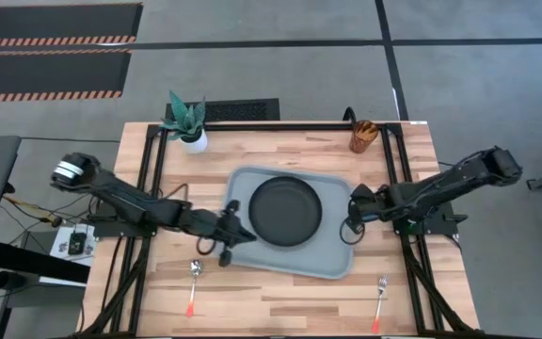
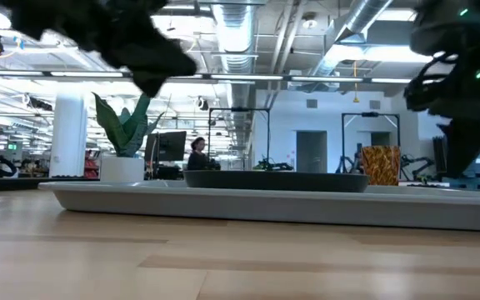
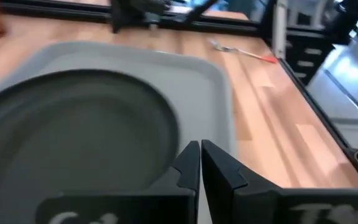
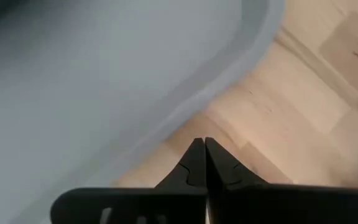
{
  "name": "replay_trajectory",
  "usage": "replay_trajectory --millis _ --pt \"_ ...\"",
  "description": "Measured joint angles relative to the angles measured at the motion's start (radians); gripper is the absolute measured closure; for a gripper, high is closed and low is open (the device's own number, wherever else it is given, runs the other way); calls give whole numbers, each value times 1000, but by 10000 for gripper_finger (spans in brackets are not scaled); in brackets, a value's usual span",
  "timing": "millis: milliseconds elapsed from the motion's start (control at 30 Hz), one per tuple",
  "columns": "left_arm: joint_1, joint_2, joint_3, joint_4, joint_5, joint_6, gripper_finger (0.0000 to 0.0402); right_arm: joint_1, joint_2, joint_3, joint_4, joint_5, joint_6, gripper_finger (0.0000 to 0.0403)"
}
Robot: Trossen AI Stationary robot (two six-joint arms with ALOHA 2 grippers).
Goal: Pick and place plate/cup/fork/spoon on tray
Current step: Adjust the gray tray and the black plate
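Behind, maybe person [image 2: 197, 155] w/ monitors.

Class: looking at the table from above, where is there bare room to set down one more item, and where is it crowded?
Bare wood lies between the spoon and fork, and between the plant and cup. The plate fills most of the tray. Its ends are crowded by the left gripper and right gripper.

Matte blk plate [image 1: 286, 210], pale grey-blue tray [image 1: 332, 259], amber patterned cup [image 1: 362, 137].

Both arms reach inward; left end effector [image 1: 231, 229] and right end effector [image 1: 354, 212] have fingers pressed together
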Motion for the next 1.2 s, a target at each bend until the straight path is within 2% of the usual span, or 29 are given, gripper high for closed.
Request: replay_trajectory --millis 100,200,333,500,667,1000,1200 --pt "0 -123 -105 -1 -42 -59 401 -68 46 0 -2 -5 -20 398" --pt "0 -240 -202 -78 -109 -135 401 -139 87 0 3 -23 -53 398" --pt "0 -374 -280 -252 -178 -238 401 -221 130 0 26 -27 -98 398" --pt "-1 -473 -288 -539 -210 -332 401 -287 162 0 117 -28 -170 398" --pt "-5 -457 -288 -701 -210 -461 401 -322 204 0 188 -30 -214 398" --pt "-25 -336 -288 -643 -213 -518 401 -399 285 2 302 -28 -334 398" --pt "-25 -291 -288 -619 -216 -540 401 -424 282 0 319 -23 -354 398"
